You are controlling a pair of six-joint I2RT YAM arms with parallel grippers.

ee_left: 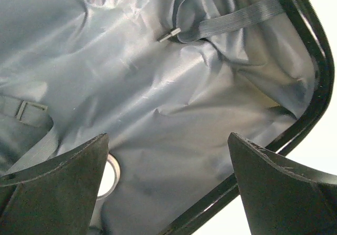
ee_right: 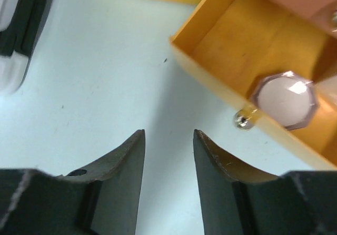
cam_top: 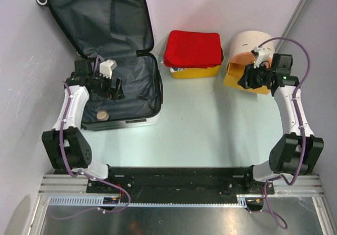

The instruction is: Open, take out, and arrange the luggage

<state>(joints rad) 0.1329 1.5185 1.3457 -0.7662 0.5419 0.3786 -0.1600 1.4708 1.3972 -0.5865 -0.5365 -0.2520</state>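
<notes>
Here: left gripper [ee_left: 168, 140] spread wide, hanging above the open luggage [ee_left: 158, 87], probably to reach what remains. A round disc [ee_left: 109, 174] peeks beside one fingertip. Right gripper [ee_right: 168, 137] half-narrowed, pinching nothing, over bare table [ee_right: 105, 77]. Ahead-right, the orange drawer [ee_right: 221, 45] holds a white eight-sided cap [ee_right: 287, 99], apparently sorted there.
</notes>
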